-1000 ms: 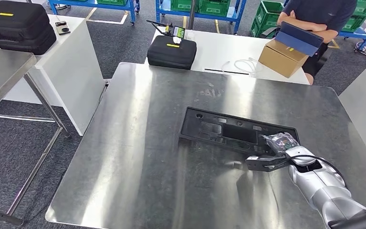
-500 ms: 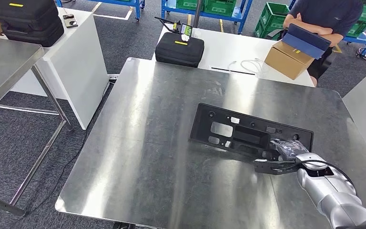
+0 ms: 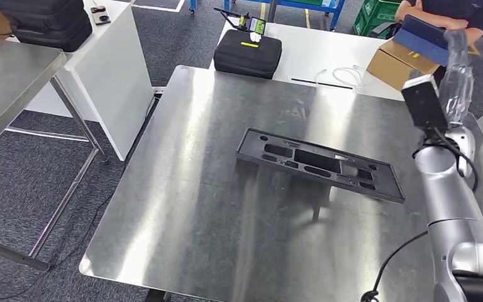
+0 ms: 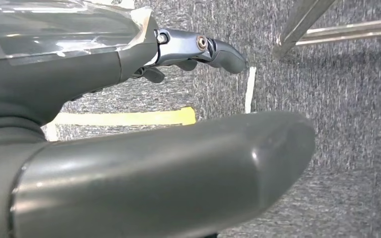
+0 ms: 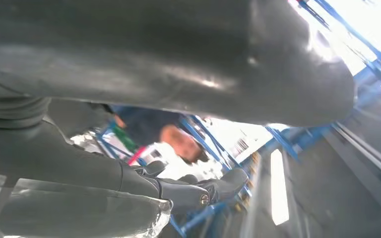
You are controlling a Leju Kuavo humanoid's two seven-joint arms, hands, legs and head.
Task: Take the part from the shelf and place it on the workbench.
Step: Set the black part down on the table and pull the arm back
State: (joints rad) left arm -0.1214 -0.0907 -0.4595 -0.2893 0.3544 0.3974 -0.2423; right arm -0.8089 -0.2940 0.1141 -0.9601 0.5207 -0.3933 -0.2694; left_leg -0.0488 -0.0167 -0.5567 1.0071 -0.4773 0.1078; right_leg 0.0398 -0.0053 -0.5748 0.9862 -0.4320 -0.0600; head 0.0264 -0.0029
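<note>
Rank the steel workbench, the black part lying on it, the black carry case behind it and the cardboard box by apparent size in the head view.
1. Steel workbench, by far the largest.
2. Black part, a long flat frame.
3. Black carry case.
4. Cardboard box, partly covered by a blue item.
The case and box sit farther from the camera, so their true sizes are unsure.

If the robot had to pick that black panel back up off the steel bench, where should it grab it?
Probably the right end of the black panel, from the right hand side. It lies flat and long, that end is nearest the right arm, and the cut-outs along it give the fingers an edge.
</note>
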